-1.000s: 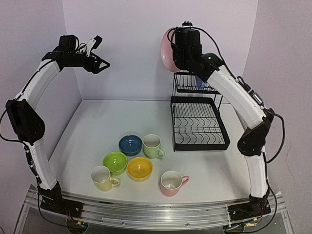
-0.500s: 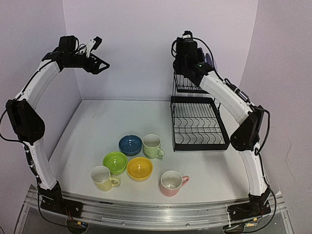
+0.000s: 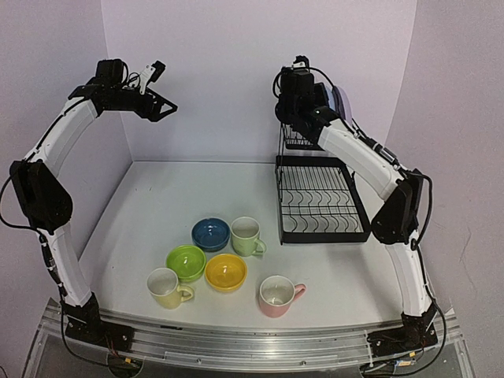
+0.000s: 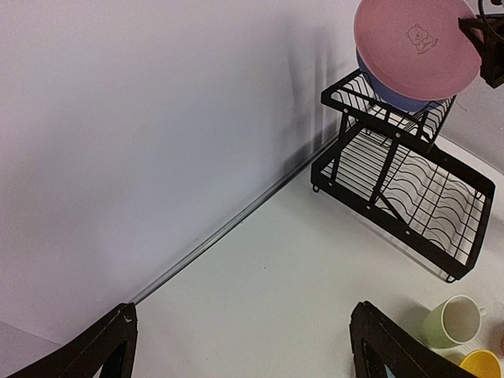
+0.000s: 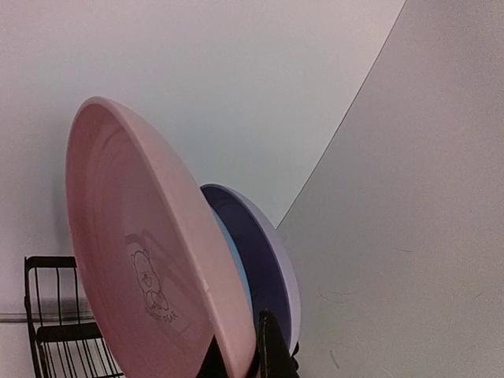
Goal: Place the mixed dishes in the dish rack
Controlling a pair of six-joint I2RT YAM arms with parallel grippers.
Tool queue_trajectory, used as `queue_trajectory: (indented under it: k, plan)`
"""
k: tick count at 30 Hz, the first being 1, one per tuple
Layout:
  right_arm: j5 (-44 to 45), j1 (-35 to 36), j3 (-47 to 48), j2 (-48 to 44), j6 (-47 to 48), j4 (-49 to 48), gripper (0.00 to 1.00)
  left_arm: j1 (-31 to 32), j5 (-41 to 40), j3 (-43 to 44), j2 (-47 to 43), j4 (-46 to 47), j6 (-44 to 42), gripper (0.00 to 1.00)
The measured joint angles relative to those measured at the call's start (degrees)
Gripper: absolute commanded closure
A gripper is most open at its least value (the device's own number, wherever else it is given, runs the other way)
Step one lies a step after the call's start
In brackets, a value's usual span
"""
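Now I have the right tool [image 5: 241,350] clamped on the rim of the pink plate [image 5: 142,252], 1 finger on either side of the edge. It sits high toward the far-right corner of the table [image 3: 197,189], above the upper shelf [image 4: 340,101] of the dish rack [image 3: 279,197].

The plate stands on edge, tipped a little. Its printed face looks away from the 2 plates already in the shelf. The blue plate [image 4: 390,93] is just behind it, and the lilac plate [image 5: 272,268] is behind that.

What matters is how the pink plate lies against those 2. From the left wrist view it rides higher than the blue plate and overlaps it. I can't tell whether its lower edge is down between the wires. I reckon it needs to go straight down, kept parallel to the blue plate, before I let go. If it twists it will knock its neighbour.

The left tool [image 4: 244,350] hangs with fingers wide apart, holding nothing, high near the far-left corner. The 3 bowls [image 3: 211,234] and 3 mugs [image 3: 246,235] wait near the near edge, left of the rack and in front of it.
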State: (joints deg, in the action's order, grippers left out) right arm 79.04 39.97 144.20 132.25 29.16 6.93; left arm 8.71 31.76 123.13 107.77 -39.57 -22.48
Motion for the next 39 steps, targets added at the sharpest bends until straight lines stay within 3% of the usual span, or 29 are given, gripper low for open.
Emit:
queue_trajectory:
  k: [39]
  plan:
    - [3.91,0.84,-4.06,0.83,-2.01,-4.71,1.0,-0.15,0.11,-0.79,0.0,-0.45,-0.04,0.06]
